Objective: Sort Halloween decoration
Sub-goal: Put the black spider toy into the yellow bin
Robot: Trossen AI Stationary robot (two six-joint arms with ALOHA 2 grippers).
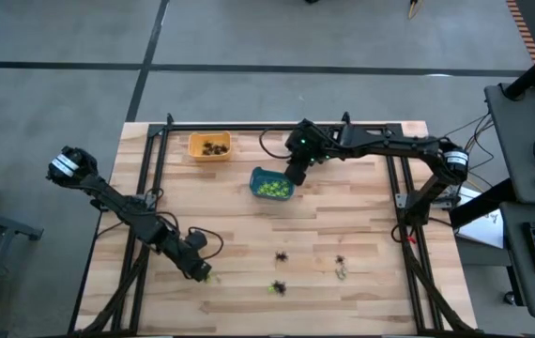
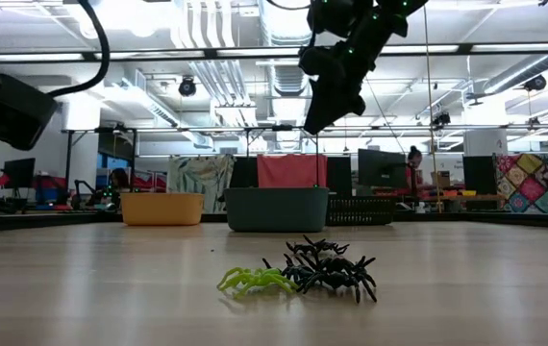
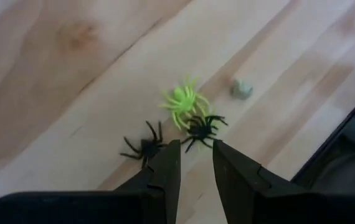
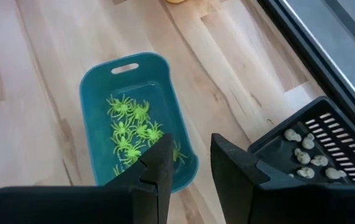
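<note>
A lime green spider [image 2: 253,280] and a clump of black spiders [image 2: 330,270] lie closest in the low view, on the bare wooden table [image 1: 249,225]. In the left wrist view a different green spider [image 3: 185,101] sits just ahead of the left gripper [image 3: 195,163], with one black spider [image 3: 203,128] touching it and another [image 3: 143,147] right beside one fingertip; a small pale grey piece [image 3: 241,89] lies a little farther ahead. The left pincer is spread by a narrow gap and holds nothing. Its arm reaches in low from the table's left edge, elbow bent, wrist angled downward.

The right gripper [image 1: 296,175] hangs above the teal bin [image 4: 96,118], fingers slightly apart and empty, its arm stretched across from the right side. Green spiders [image 4: 131,130] fill the bin directly beneath it. To one side stands a black slotted bin [image 4: 317,146] holding pale pieces; an orange bin [image 1: 209,146] with dark spiders lies beyond. More spiders [image 1: 340,263] are scattered on the table, well apart from this pincer.
</note>
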